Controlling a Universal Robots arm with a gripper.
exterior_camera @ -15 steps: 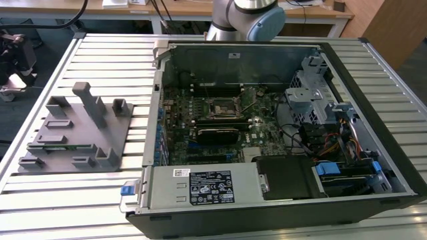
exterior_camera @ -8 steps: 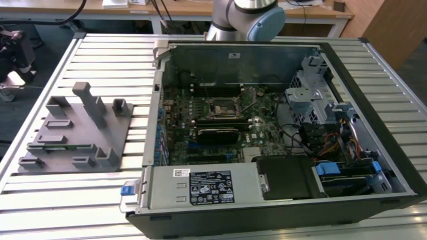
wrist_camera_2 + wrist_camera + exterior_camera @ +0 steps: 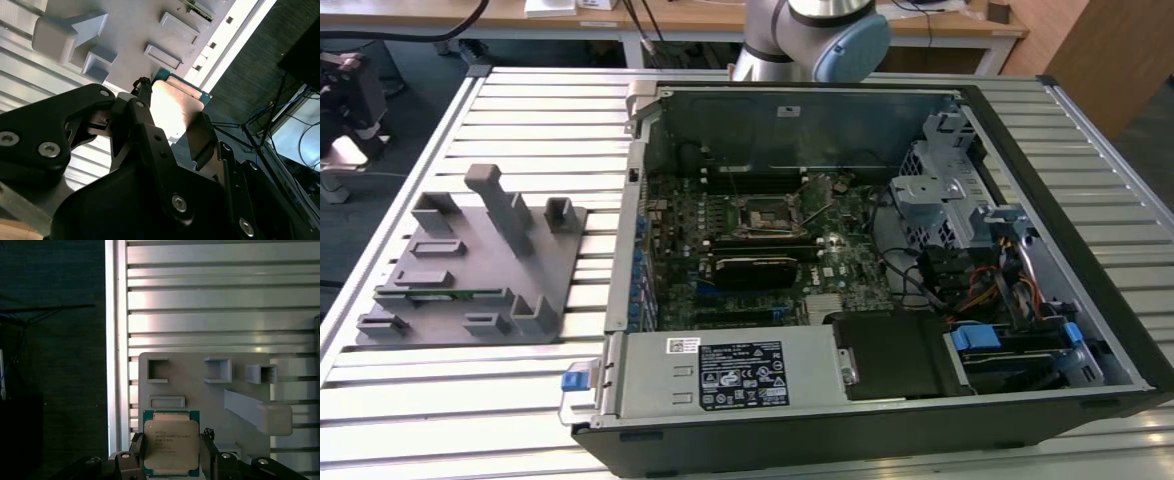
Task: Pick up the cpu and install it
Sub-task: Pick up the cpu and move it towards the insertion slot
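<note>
While the jaws sit clamped on two opposite edges of the cpu point(image 3: 171, 442), it hangs flat above the grey fixture tray point(image 3: 192, 385) on the desk point(image 3: 200, 290), well apart from the motherboard socket point(image 3: 762, 213).

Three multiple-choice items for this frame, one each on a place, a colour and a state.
1. Where is the cpu?
A) in the socket
B) between the fingers of the gripper
C) on the floor

2. What colour is the fixture?
A) grey
B) red
C) yellow

3. How is the case?
A) closed
B) open on one side
C) wrapped up

Answers:
1 B: both wrist views show the cpu clamped between the fingers, above the fixture.
2 A: it is plain grey in every view.
3 B: in the exterior view the board lies exposed inside.
</note>
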